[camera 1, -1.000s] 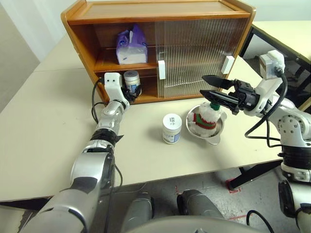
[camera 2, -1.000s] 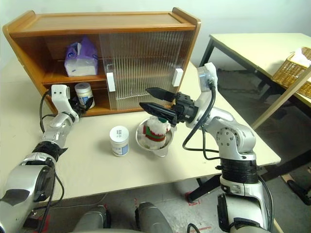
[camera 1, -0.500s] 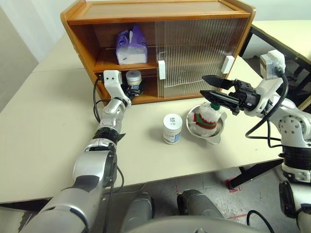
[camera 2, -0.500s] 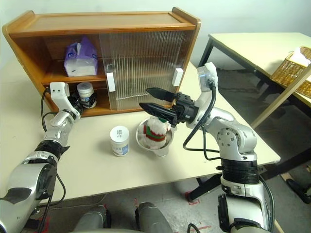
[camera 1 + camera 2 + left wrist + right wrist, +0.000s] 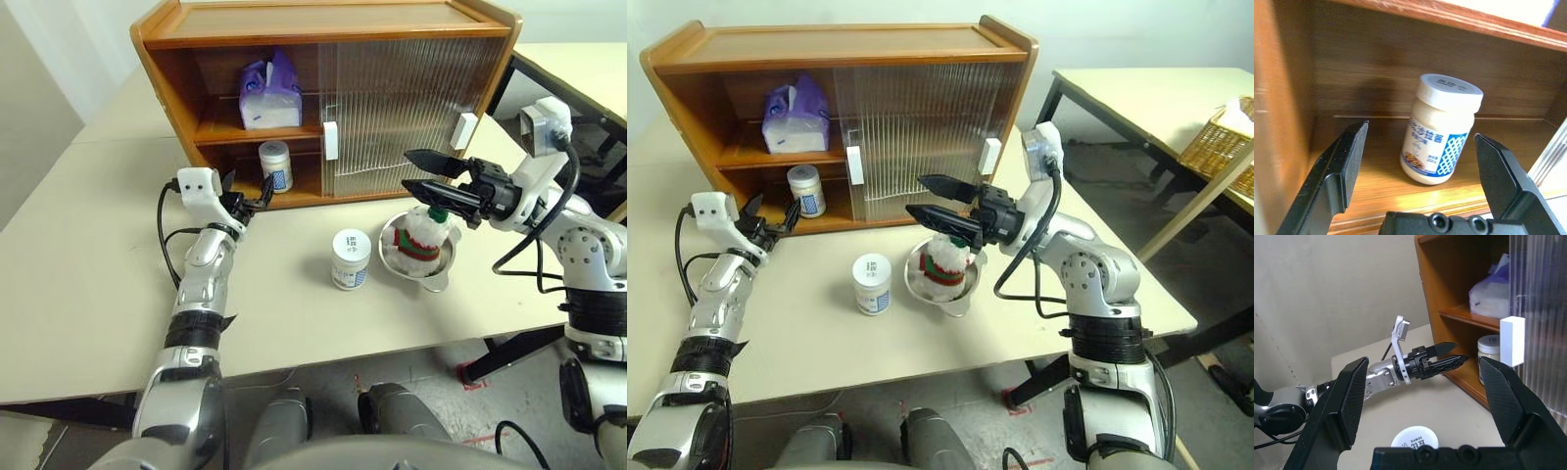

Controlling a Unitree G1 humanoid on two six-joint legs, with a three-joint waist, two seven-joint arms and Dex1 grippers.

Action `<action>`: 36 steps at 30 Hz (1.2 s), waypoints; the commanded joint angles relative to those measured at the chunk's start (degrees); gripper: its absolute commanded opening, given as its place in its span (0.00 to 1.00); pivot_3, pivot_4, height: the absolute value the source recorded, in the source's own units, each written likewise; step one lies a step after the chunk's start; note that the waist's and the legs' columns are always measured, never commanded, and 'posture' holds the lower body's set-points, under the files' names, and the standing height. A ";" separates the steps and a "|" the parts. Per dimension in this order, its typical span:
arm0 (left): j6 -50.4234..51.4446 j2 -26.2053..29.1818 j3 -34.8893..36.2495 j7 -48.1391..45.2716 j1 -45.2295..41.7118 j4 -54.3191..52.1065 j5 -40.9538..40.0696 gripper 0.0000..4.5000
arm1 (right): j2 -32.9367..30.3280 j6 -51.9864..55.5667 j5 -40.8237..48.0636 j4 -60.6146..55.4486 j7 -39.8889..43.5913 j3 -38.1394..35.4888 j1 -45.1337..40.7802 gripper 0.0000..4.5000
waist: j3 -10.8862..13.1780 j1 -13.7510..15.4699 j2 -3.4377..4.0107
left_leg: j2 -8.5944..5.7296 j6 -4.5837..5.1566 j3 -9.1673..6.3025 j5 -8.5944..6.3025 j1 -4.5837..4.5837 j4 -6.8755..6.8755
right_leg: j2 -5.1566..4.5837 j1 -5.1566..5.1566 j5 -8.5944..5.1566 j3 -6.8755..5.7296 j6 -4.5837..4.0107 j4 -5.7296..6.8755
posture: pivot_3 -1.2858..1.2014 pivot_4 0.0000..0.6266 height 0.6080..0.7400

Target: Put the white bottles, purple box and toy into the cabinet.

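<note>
The wooden cabinet stands at the back of the table with its left side open. The purple box lies on its inner shelf. One white bottle stands upright in the lower compartment, also seen close up as the white bottle. My left gripper is open just outside that compartment, pointing at the bottle and apart from it. The other white bottle stands on the table. The toy sits in a steel bowl. My right gripper hangs open above the toy, holding nothing.
The steel bowl rests in front of the ribbed sliding doors, which cover the cabinet's right side and carry white handles. A second table with a wicker basket stands to the right. The table's front edge is near.
My left gripper let go of the white bottle and drew back out of the cabinet. The bottle stays upright in the lower compartment. The right arm has not moved.
</note>
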 commanded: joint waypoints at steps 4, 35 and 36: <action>-0.15 -1.73 1.01 5.34 -3.22 4.52 1.41 0.72 | -0.32 0.32 -0.03 0.07 0.44 0.27 -0.43 1.00 | 0.00 0.67 0.00 | 0.37 -0.04 -0.15 -0.02 -0.03 -0.03 | -0.11 -0.04 -0.02 0.22 -0.12 0.00 | 0.48 0.08 1.00; -11.26 -2.68 0.49 7.08 -21.27 37.08 6.09 0.01 | -1.05 0.92 0.40 -1.53 -0.61 -0.39 0.13 1.00 | 0.04 0.66 -0.03 | 0.14 0.00 0.01 -0.01 -0.17 -0.09 | 0.06 -0.15 0.02 0.00 -0.01 -0.03 | 0.47 0.08 1.00; -11.33 -2.87 0.43 6.89 -21.60 37.48 6.14 0.01 | -1.03 0.96 0.44 -1.69 -0.74 -0.43 0.17 1.00 | 0.04 0.65 -0.03 | 0.13 0.03 0.01 0.01 -0.17 -0.08 | 0.06 -0.14 0.03 0.00 0.01 -0.03 | 0.47 0.08 1.00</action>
